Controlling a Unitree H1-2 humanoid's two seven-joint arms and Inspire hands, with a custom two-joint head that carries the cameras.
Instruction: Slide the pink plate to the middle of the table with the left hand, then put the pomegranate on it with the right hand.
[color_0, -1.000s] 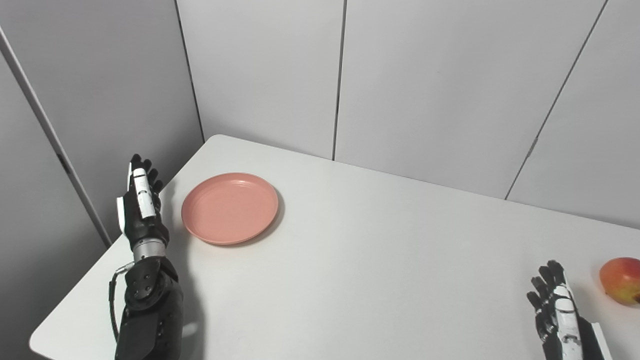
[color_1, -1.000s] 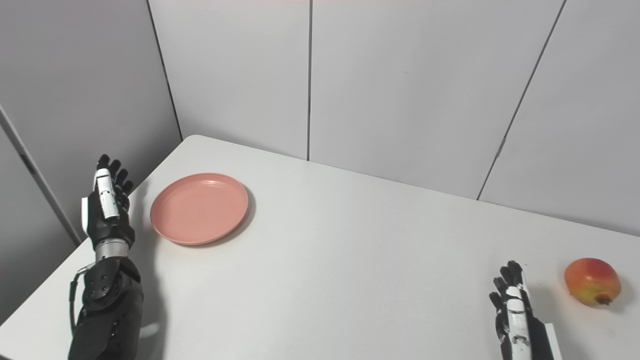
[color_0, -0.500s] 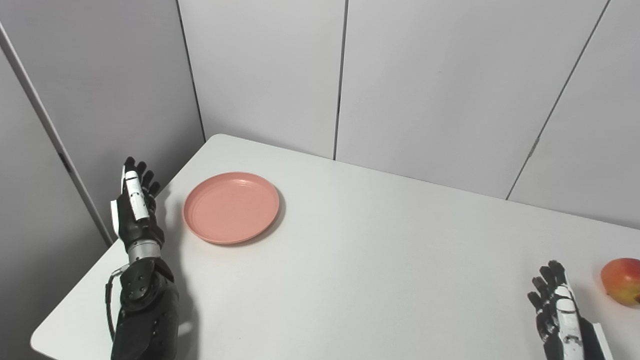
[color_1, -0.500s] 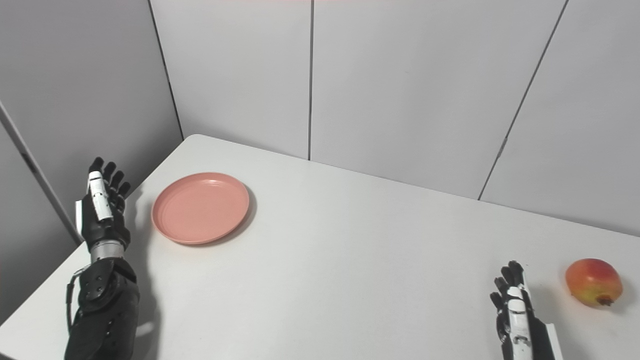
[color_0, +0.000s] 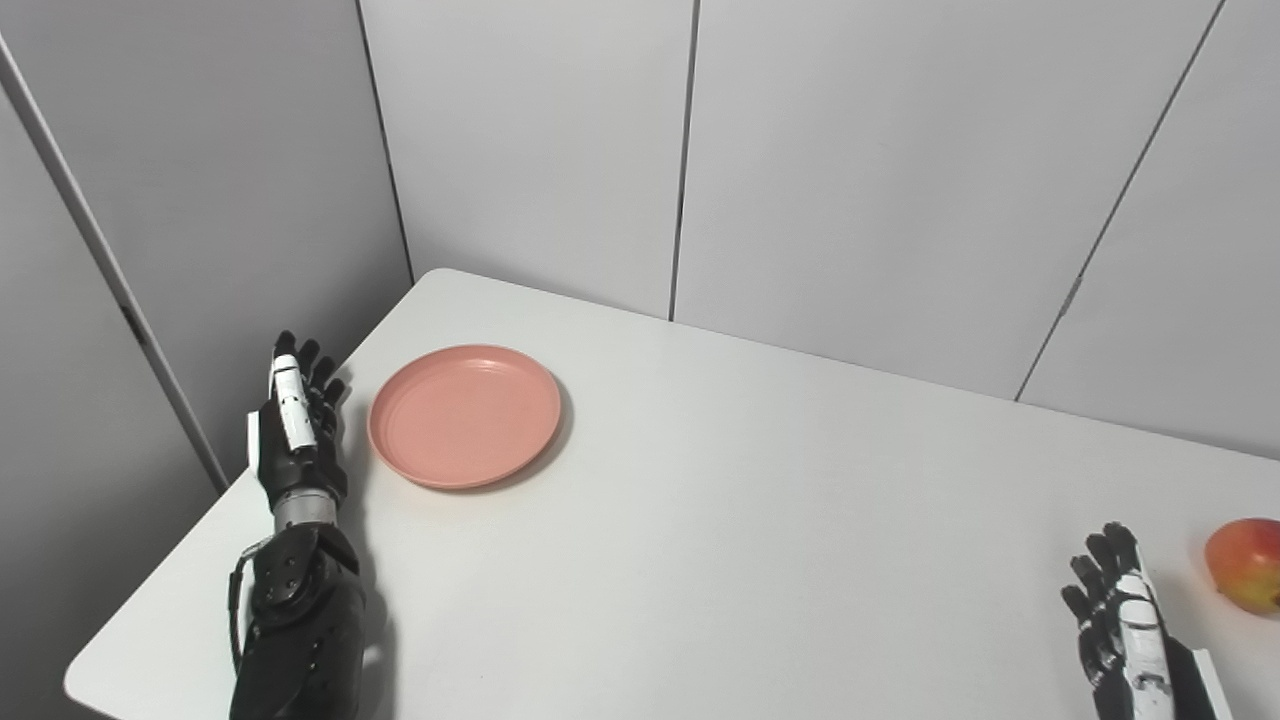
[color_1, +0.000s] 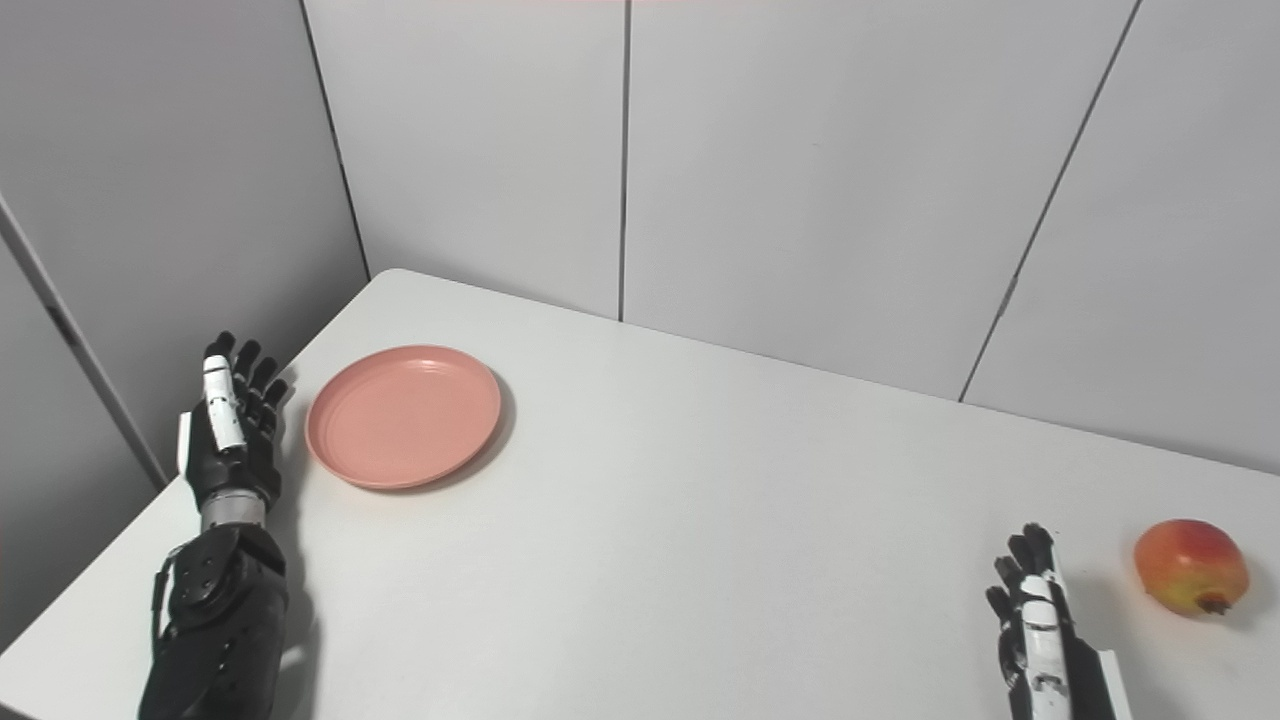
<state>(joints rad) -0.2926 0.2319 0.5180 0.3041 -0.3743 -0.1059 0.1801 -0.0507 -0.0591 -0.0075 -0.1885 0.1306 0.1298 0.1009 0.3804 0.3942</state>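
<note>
- The pink plate (color_1: 403, 416) sits near the tabletop's (color_1: 700, 520) far left corner, close to the left edge, with a wide bare stretch running right toward the middle.
- The left hand (color_1: 232, 432) stands upright just beside the plate's left rim, fingers spread, holding nothing, not touching it.
- The pomegranate (color_1: 1191, 566) lies near the right edge; the right hand (color_1: 1035, 630), fingers apart and empty, is near its left.
- Compared with half a second ago, the left hand has drawn closer to the plate; plate and pomegranate are unmoved.
</note>
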